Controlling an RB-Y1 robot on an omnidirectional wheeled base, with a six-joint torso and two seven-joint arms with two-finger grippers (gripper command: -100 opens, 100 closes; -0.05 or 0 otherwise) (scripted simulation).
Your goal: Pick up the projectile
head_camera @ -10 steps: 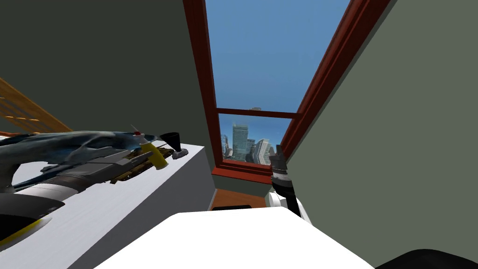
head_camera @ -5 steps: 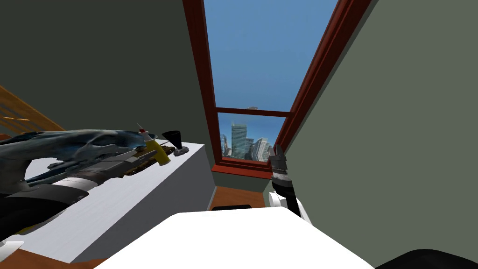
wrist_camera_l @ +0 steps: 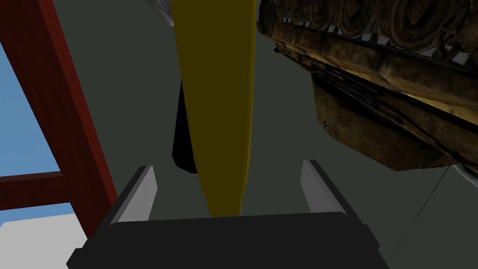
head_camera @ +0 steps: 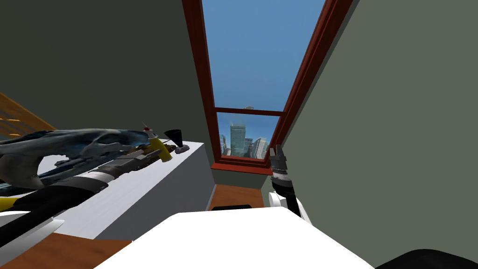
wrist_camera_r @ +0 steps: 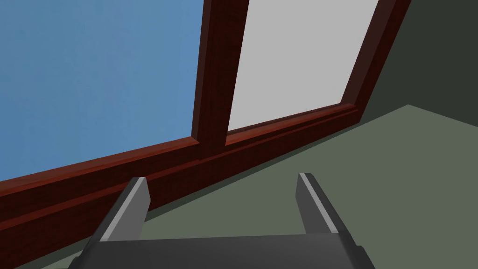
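Projectile (head_camera: 160, 150), yellow, was near the counter's (head_camera: 135, 184) far edge by a black funnel (head_camera: 173, 136). We had drawn back slightly; left gripper (wrist_camera_l: 228, 166) still straddled its tapered end, fingers wide, grasp not yet made.

One white bench (head_camera: 144, 177), one yellow projectile (head_camera: 160, 150), one black funnel (head_camera: 173, 136), one long blue-grey model (head_camera: 79, 142), one brown carved piece (wrist_camera_l: 383, 84), one window (head_camera: 205, 84) with red-brown frame, two hands, left hand (wrist_camera_l: 227, 167) and right hand (wrist_camera_r: 222, 177), two grey fingers (wrist_camera_r: 135, 205) on each.
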